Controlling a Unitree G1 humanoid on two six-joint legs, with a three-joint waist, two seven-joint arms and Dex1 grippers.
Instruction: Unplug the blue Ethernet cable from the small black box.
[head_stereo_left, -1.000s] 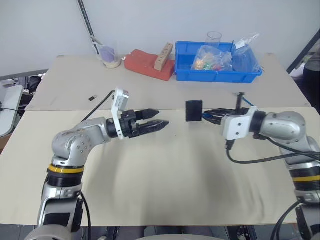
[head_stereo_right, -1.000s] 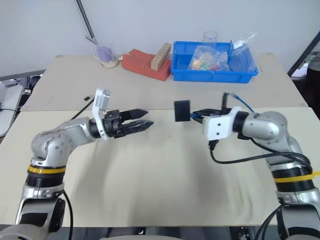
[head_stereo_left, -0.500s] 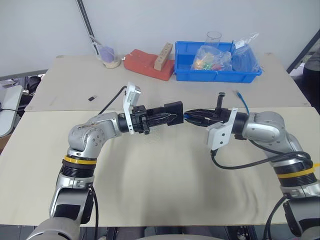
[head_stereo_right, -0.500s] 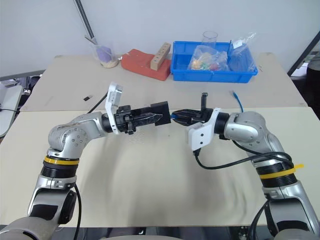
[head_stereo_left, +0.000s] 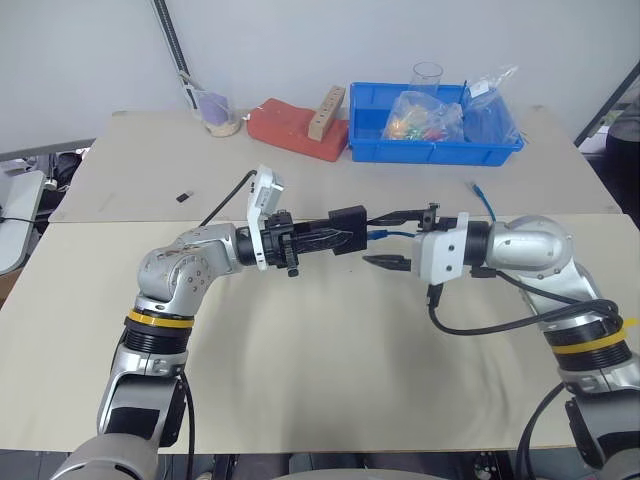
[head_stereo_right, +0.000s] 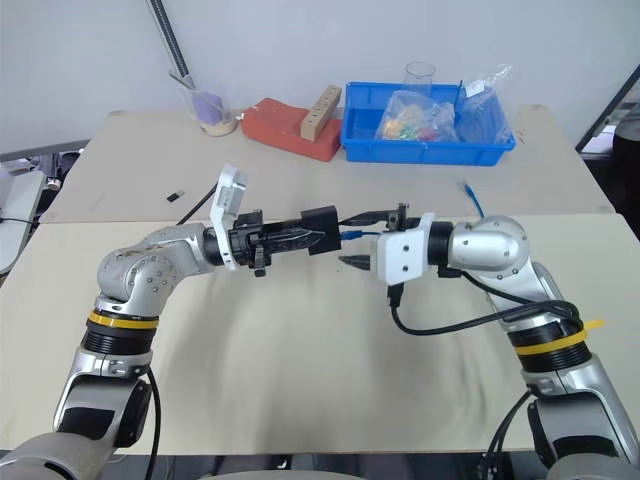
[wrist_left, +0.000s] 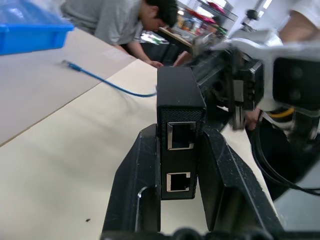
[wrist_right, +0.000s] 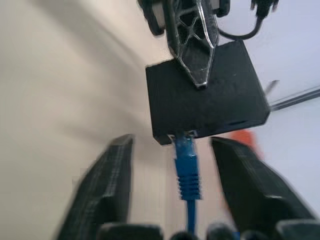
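The small black box (wrist_left: 180, 145) sits clamped between the 2 fingers of the left gripper (head_stereo_left: 325, 238), held above the table (head_stereo_left: 330, 380) with its 2 empty sockets facing back toward that wrist. On the box's far face, the side toward the right arm, the blue Ethernet cable (wrist_right: 186, 172) is plugged in. Its plug runs straight out of the box along the line joining the 2 grippers, so its long axis points at the right gripper (head_stereo_left: 392, 240).

That right gripper stands with its 2 fingers spread, one on each side of the plug and apart from it, grasping nothing. The plug lies directly ahead of it, between the fingers and close to the box. The right arm is plainly the nearer one for the pull, since the left is taken up steadying the box. My judgement is that the coming move turns on this alignment: the fingers would need to shut on the plug and draw back along its axis, away from the box, and any latch on the plug could resist.

Behind the right gripper, the cable trails off over the table, its free end (head_stereo_left: 474, 186) lying further back toward the blue bin (head_stereo_left: 436, 146).

Count: 1 box, 1 blue cable, 2 grippers.
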